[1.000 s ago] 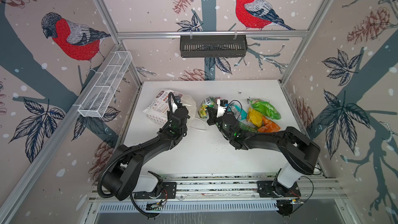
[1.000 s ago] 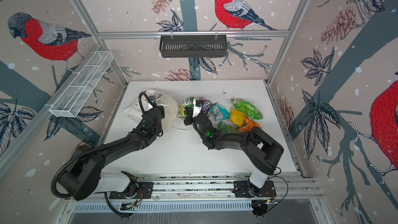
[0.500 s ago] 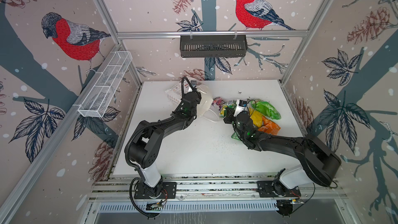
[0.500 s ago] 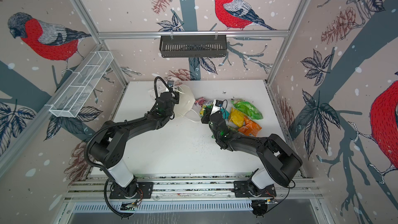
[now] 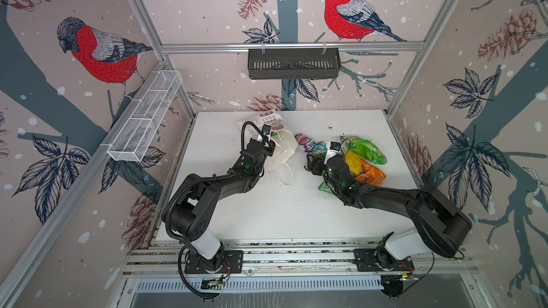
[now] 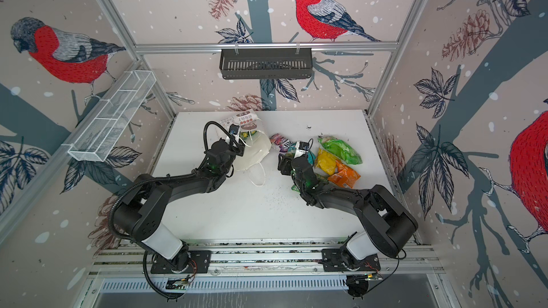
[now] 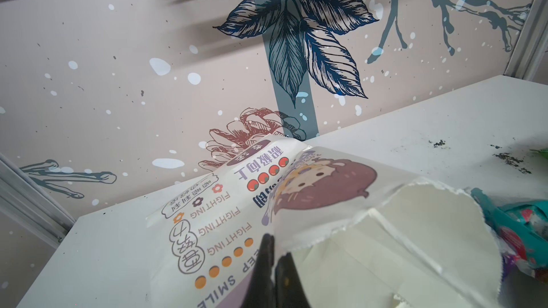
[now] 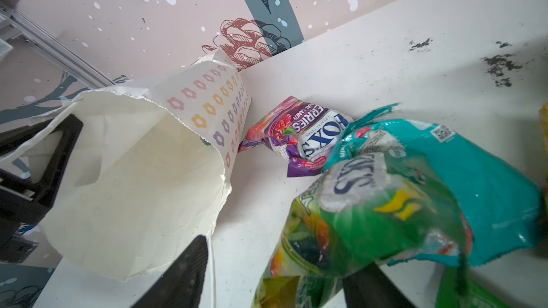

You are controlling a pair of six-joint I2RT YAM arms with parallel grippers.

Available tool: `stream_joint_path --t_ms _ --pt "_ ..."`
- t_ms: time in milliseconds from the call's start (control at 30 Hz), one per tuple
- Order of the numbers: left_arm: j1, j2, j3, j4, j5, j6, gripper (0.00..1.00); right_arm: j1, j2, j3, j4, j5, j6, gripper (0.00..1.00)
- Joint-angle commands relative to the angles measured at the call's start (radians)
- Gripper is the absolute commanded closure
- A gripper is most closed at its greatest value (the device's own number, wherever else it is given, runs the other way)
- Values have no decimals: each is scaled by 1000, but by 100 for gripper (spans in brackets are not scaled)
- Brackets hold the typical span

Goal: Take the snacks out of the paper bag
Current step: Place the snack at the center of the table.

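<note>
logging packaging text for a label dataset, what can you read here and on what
"FIGHTING", three times, on the paper bag.
"SMILE", same bag, start cut off.
"FOX'S" and "ERRIES" on the purple packet, "FOX'S" on the green one too.
Chinese characters on the bag, small print on the teal packet: too small or blurred.

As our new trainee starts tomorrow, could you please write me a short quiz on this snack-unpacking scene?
1. True or false: the left fingers are shut on the rim of the paper bag.
2. Which packet lies nearest the bag's mouth? A) the purple packet B) the orange one C) the yellow one
3. Fill in: in the right wrist view, the right fingers stand ____ (open or shut).
Key: 1 true; 2 A; 3 open.
</note>
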State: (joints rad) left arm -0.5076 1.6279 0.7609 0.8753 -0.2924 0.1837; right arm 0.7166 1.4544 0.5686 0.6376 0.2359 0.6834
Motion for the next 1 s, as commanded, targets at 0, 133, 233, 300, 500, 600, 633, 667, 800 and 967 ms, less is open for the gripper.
stream_joint_path --t_ms 0,133,233,300,500,600,633,667,800,967 --pt "3 -18 -13 62 1 37 100 35 -32 -38 93 -65 -29 23" --pt "67 -68 -99 182 85 17 100 103 -31 -55 150 -2 -80 20" --pt "107 -77 -165 298 161 -1 100 133 -3 -50 181 16 -91 19" --pt "112 -76 -177 306 150 7 100 151 13 -50 207 9 -108 19" --pt "126 -80 -166 257 170 -39 100 192 49 -54 313 -16 -179 18" --pt "126 -85 -142 207 178 -57 100 192 84 -56 399 -51 -199 15" --pt "125 -87 -132 184 179 -63 100 192 101 -47 422 -69 -212 14" --pt "126 -91 -119 152 182 -69 100 192 118 -36 440 -90 -225 14" --pt "117 -106 -89 82 186 -86 100 192 199 25 477 -143 -243 14" --pt "95 -111 -89 62 173 -81 100 200 334 156 466 -160 -276 14"
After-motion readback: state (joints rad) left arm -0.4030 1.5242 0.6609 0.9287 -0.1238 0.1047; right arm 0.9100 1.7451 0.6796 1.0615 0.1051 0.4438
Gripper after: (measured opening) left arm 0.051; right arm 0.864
